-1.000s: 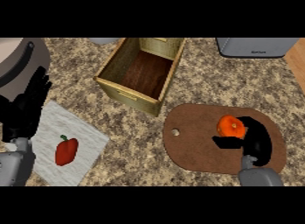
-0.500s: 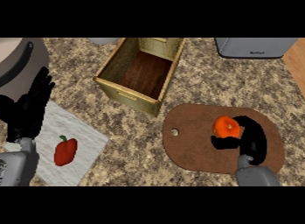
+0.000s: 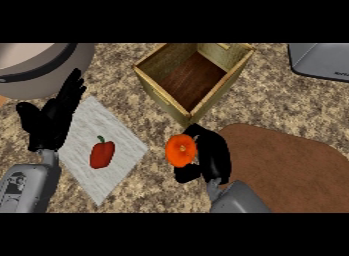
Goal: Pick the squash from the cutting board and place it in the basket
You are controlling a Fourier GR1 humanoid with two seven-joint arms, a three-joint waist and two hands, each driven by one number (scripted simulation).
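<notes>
My right hand (image 3: 210,156) is curled round the orange squash (image 3: 181,150), which it holds off the left edge of the brown cutting board (image 3: 295,165), above the counter. The wooden basket (image 3: 194,77), an open box with a dark inside, stands just beyond it, its near corner a little above the squash. At the left my left hand (image 3: 53,118) stays open with fingers up, over the edge of a grey cloth.
A red bell pepper (image 3: 102,153) lies on the grey cloth (image 3: 103,145) at the left. A large grey pot (image 3: 29,67) fills the top left corner. A grey appliance (image 3: 332,61) sits at the top right.
My right hand has carried the squash left, off the cutting board and toward the basket's near corner. The whole view has turned left. The left hand stays open.
</notes>
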